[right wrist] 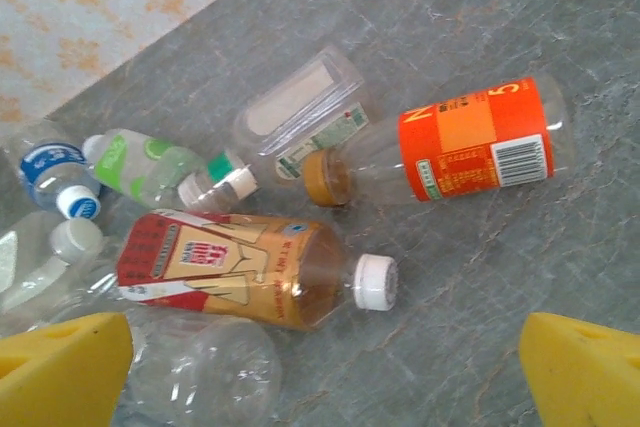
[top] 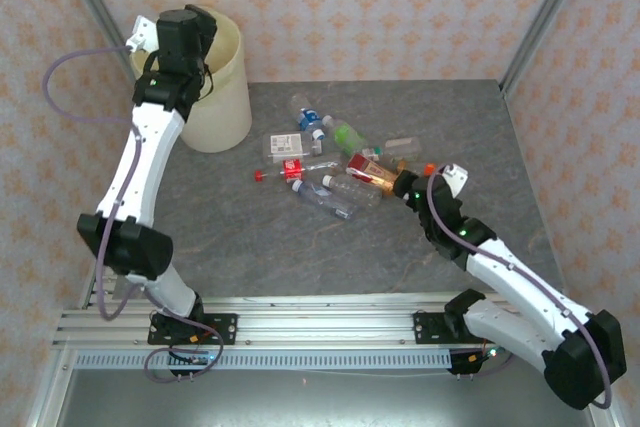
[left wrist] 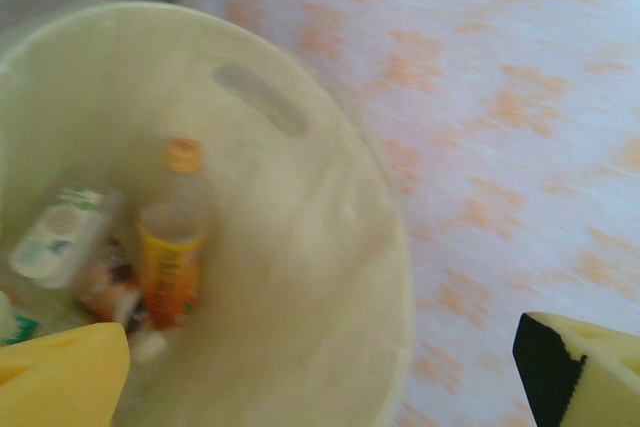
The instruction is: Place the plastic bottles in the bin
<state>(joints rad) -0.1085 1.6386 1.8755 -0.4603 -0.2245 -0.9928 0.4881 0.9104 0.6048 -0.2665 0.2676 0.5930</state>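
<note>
1. Left gripper (left wrist: 320, 377): I have it over the mouth of the bin (left wrist: 330, 247), wrist camera looking inside at a slant. Its pads (left wrist: 60, 382) stand wide apart with nothing between them. It is placed there so that anything let go falls inside the wall.
2. Bin contents: an orange bottle (left wrist: 170, 247) stands nearly upright against the wall, with a white bottle (left wrist: 55, 237) just beside it. Other items lie beneath them, too blurred to name.
3. Bin, top view (top: 225, 107): at the far left of the table (top: 300, 257), well apart from the loose bottles.
4. Right gripper (right wrist: 325, 367): low over the loose bottles, jaws wide and empty, pads (right wrist: 60, 367) at either side of my view. I judge this to be a pre-grasp pose.
5. Loose bottles, all lying on their sides: a tea bottle (right wrist: 250, 272) nearest the jaws, a clear bottle (right wrist: 200, 372) touching it, a banded bottle (right wrist: 470, 142) beyond, and a green bottle (right wrist: 150, 162) to the left.
6. Progress, as I judge it: a few bottles are binned and most remain on the table. The tea bottle looks the easiest next pick, though round bodies may roll when the pads close.
</note>
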